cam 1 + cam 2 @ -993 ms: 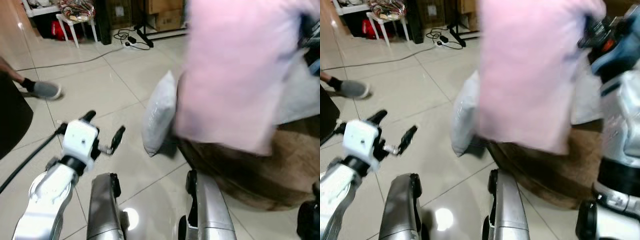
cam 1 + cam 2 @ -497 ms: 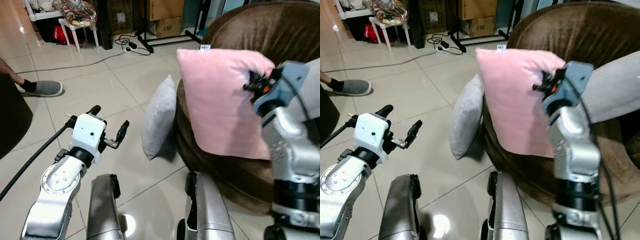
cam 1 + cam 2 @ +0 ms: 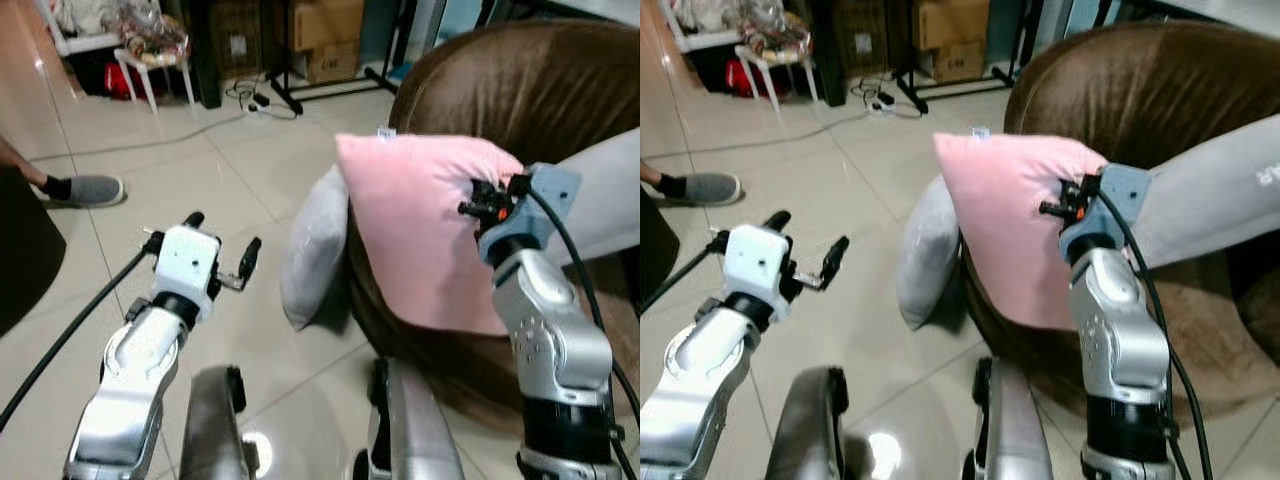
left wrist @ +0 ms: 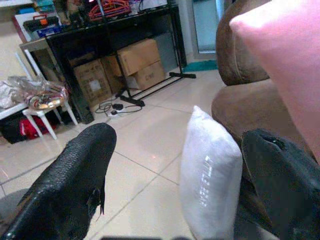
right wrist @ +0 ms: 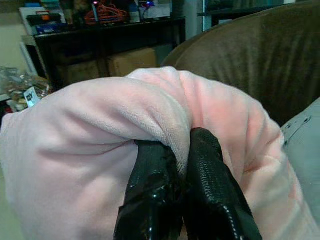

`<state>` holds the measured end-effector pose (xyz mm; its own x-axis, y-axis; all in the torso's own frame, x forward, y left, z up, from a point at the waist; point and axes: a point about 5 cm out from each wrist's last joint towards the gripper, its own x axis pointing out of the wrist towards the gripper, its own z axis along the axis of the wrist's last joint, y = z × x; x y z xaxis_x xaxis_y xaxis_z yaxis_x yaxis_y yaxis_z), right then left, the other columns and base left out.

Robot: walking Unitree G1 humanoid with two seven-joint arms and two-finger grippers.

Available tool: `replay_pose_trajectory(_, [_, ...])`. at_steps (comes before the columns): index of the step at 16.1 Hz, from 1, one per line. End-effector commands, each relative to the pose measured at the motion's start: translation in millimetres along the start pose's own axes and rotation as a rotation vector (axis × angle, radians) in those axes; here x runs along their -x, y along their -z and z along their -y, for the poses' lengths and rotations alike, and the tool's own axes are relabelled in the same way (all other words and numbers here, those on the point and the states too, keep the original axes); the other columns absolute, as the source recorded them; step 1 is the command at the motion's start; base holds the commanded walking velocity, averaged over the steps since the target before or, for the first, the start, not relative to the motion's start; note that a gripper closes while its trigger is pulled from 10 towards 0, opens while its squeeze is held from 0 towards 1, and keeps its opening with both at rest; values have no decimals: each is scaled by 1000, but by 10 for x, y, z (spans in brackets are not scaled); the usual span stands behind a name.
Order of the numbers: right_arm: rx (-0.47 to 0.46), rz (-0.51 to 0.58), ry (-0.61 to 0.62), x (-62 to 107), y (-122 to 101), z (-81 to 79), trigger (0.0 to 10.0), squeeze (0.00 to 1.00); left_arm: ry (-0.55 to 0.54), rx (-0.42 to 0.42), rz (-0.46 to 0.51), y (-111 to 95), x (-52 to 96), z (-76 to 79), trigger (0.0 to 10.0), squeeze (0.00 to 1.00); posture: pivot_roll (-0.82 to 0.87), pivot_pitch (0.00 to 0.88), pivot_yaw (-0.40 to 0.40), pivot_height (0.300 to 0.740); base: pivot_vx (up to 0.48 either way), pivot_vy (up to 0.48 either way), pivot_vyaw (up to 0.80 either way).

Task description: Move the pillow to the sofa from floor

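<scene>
right pincer (image 5: 182, 150) clamped on pink pillow (image 3: 425, 230), held above brown sofa (image 3: 520, 90); left pincer (image 3: 220, 250) wide, empty, over floor (image 3: 150, 160).

A plain pale pink pillow (image 5: 90, 145) is bunched between the glossy black fingers (image 5: 210, 195) of the right gripper (image 5: 182, 150), with the dark brown sofa (image 5: 240, 60) behind them. Between the textured black fingers (image 4: 70, 185) of the left gripper (image 3: 222, 250) stands a light grey pillow (image 4: 210, 175) on the glossy beige tiled floor (image 3: 200, 160). Beside the fingertips' pink fabric lies a grey cushion (image 3: 1220, 200).
</scene>
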<state>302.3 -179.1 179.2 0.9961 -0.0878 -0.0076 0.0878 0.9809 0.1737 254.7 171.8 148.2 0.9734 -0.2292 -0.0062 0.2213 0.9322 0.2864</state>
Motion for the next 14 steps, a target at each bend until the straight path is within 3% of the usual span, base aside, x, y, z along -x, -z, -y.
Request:
replay_pose_trajectory(1, [2, -23, 9, 18, 42, -9, 10000, 0, -2, -4, 13, -16, -16, 13, 10000, 1000, -39, 0, -47, 572, 0, 0, 0])
replay_pose_trajectory(6, [9, -41, -14, 52, 130, -89, 10000, 0, -63, -23, -9, 53, 60, -64, 10000, 1000, -22, 0, -40, 617, 0, 0, 0])
replay_pose_trajectory(9, [9, -50, -12, 69, 155, -96, 10000, 0, -71, -36, -26, 72, 71, -82, 10000, 855, -22, 0, -37, 647, 0, 0, 0])
replay_pose_trajectory(14, [15, -56, 0, 102, 178, -78, 10000, 0, -28, -40, -31, 108, 84, 18, 10000, 847, -29, 0, -28, 692, 0, 0, 0])
